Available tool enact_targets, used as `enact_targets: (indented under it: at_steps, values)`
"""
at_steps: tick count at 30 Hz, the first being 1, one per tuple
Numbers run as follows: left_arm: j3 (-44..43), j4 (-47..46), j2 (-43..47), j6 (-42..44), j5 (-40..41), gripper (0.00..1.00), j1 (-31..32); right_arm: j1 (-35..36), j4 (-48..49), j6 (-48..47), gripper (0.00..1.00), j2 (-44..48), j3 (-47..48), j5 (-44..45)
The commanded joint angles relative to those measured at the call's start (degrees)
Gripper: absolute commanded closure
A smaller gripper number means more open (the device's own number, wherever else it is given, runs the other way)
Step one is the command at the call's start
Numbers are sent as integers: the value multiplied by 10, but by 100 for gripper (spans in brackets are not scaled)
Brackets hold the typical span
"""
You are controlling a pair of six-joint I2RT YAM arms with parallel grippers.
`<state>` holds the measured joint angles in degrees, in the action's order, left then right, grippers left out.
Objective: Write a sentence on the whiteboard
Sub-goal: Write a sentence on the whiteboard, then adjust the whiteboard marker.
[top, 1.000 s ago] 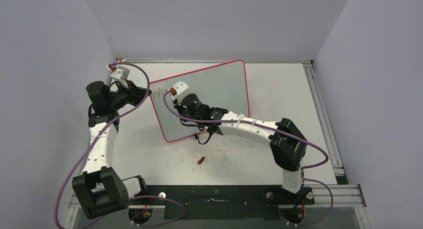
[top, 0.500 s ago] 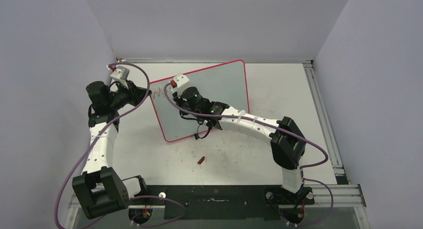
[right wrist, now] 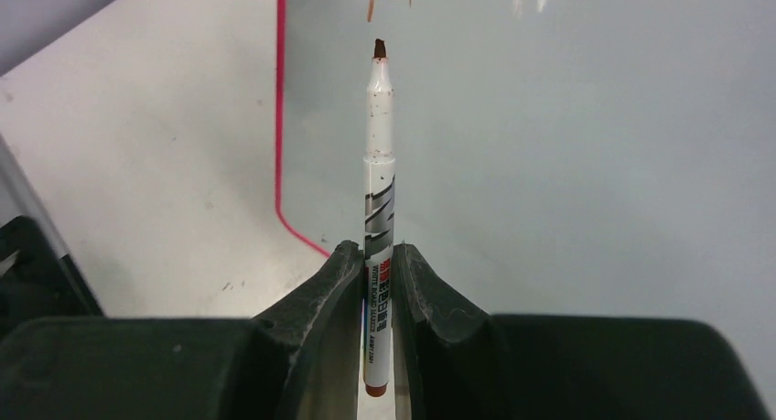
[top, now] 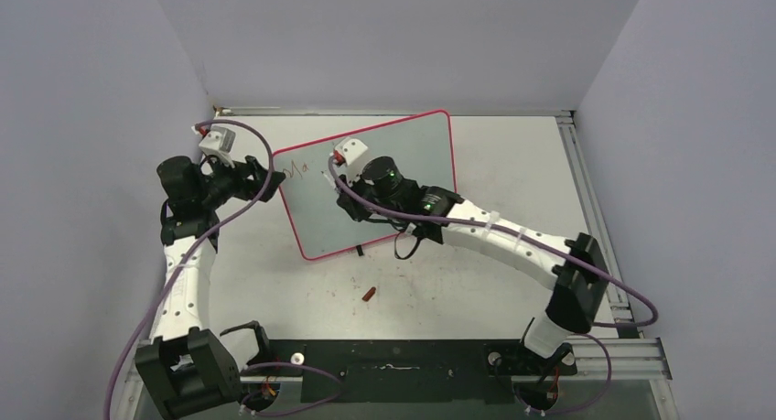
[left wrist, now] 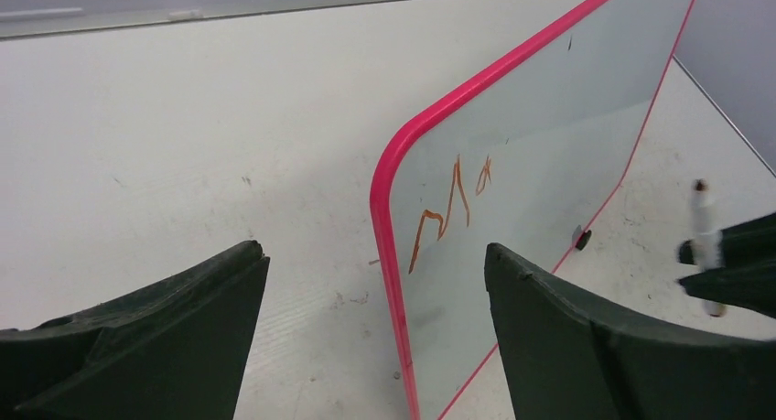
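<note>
A robotics lab is suggested. A white worktop is enclosed by plain panels, with aluminium rails at 3 o'clock.

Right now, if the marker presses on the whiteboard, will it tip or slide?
Probably slides or tips: the whiteboard stands propped on a small black foot, and the left pincer is open, not clamping its rim. It looks stiff and thin, so likely light.

Left arm rising along left side of frame, elbow bending at upper left, wrist turning right. Left gripper gaping wide, fingers spreading toward both lower corners of wrist view. Right arm stretching from lower right toward upper centre, forearm lying low. Right gripper pinching marker tight, tip pointing up-frame.
</note>
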<state>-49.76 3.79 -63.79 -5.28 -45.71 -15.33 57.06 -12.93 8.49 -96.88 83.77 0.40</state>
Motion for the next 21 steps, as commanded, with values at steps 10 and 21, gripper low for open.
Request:
enact_targets:
  at_steps: [10,21]
  values:
    - [-72,140,157,175,324,13,306,-192,-334,-18,95,154,-37,-388]
    - [-24,177,162,261,354,16,677,-197,-371,-23,95,177,-128,-615]
